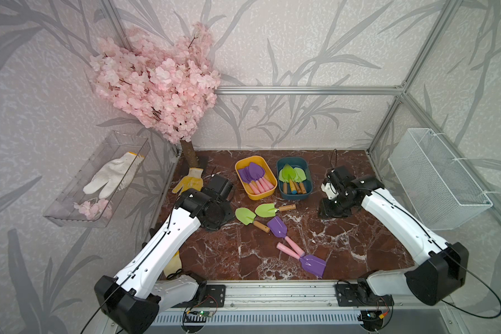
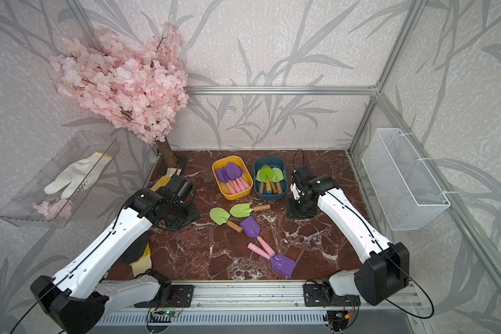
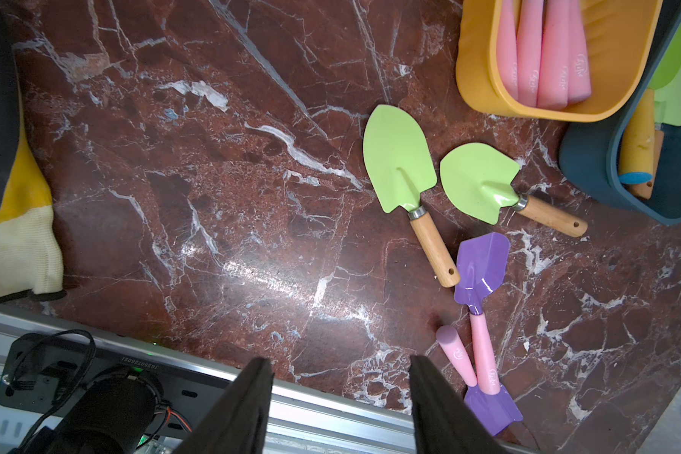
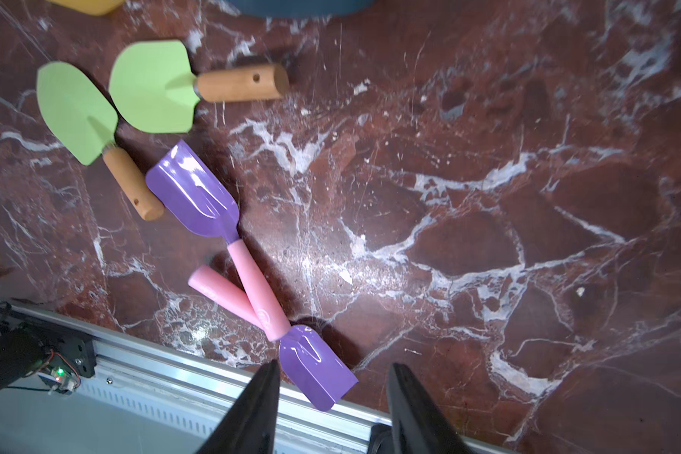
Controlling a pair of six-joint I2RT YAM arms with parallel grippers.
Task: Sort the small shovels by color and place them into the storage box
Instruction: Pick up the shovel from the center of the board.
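table: red-brown marble; tubs at the back, loose shovels in the middle.
L gripper: fingers spread wide, nothing btwn them, touching nothing; in both top views it sits left of the tubs.
R gripper: fingers spread too, empty, no contact; sits just right of the teal tub.
yellow tub: back-centre, just beside the teal tub; holds purple stack, pink handles toward the front.
teal tub: right of the yellow tub; holds green stack, wooden handles plus one yellow handle.
loose shovels: 4, flat on the table in front of the tubs, btwn the two grippers, apart from both.
front purple shovel: nearest the table's front edge; in R wrist view its blade shows by the fingertips but isn't gripped; in L wrist view one finger hides part of it.
mid purple shovel: its pink handle lies across the front one's handle, touching.
left green shovel: wooden handle end just beside the mid purple blade.
right green shovel: blade next to the left green blade, handle pointing to the R gripper's side.
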